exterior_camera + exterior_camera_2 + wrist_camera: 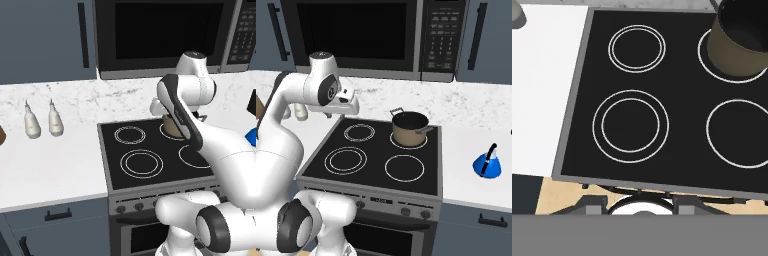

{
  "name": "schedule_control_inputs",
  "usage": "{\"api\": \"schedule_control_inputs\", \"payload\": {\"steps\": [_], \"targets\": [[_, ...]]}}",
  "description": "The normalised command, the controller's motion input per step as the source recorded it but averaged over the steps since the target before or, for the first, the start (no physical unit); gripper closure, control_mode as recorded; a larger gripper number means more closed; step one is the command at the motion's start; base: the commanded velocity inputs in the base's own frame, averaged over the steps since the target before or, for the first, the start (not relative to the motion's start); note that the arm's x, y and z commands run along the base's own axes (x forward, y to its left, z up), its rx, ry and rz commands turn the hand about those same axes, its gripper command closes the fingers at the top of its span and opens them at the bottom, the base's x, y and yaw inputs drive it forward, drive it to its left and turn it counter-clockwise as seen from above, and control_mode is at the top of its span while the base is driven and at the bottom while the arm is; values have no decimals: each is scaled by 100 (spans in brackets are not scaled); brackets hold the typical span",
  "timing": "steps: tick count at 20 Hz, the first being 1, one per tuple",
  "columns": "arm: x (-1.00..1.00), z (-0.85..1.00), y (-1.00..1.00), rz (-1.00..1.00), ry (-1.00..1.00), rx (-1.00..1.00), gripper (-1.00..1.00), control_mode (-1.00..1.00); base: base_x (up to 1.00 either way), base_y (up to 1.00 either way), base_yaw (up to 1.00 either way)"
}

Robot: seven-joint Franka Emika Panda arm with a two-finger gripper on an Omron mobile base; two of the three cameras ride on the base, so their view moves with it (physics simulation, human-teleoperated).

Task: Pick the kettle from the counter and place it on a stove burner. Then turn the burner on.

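White arm links crowd the foreground of both base views, and at their far end the fingers (354,106) hang high in front of the cooktop; whether they are spread or clenched cannot be told, though nothing shows between them. Beyond them in the hand view, the stove burner (630,126), the largest double-ringed circle, lies bare, with a smaller double ring (637,47) at its 12 o'clock and a single ring (742,132) at its 3 o'clock. At 1 o'clock stands a tan pot (739,42). The kettle (487,165), a bright blue cone with a black arched handle, sits upright on the white counter (466,150) at 3 o'clock from the cooktop, well apart from the fingers.
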Motion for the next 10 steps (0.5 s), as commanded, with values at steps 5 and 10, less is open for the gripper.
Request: {"api": "schedule_control_inputs", "payload": {"steps": [5, 10], "targets": [[0, -4, -16, -3, -1, 0, -100, -100, 0, 0, 0], [-2, -17, -41, -7, -3, 0, -100, -100, 0, 0, 0]]}}
